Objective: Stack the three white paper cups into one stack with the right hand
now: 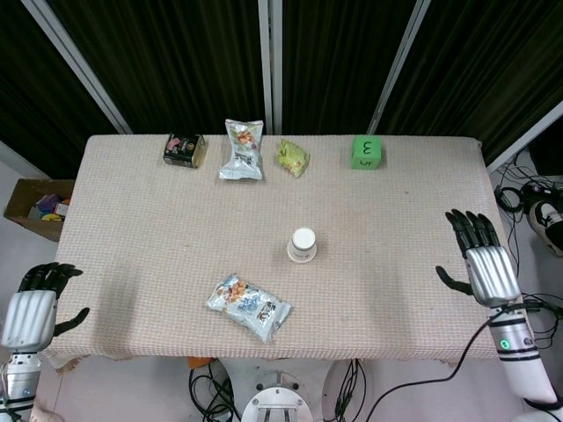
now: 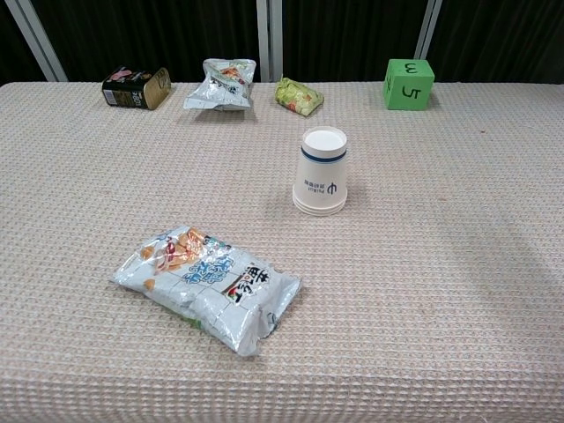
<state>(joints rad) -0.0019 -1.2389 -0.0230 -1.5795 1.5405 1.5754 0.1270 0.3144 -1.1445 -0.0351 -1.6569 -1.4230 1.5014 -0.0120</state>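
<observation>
A single stack of white paper cups (image 1: pixel 302 245) (image 2: pixel 321 172) stands upside down near the middle of the table, with nothing touching it. My right hand (image 1: pixel 479 260) hovers at the table's right edge, far from the stack, fingers spread and holding nothing. My left hand (image 1: pixel 33 304) hangs off the table's front left corner, fingers apart and empty. The chest view shows neither hand.
A snack bag (image 1: pixel 250 308) (image 2: pixel 208 287) lies in front of the stack to the left. Along the far edge sit a dark tin (image 1: pixel 184 149), a silver snack pouch (image 1: pixel 241 150), a green wrapped packet (image 1: pixel 293 157) and a green cube (image 1: pixel 366 151). A cardboard box (image 1: pixel 35 206) stands on the floor at left.
</observation>
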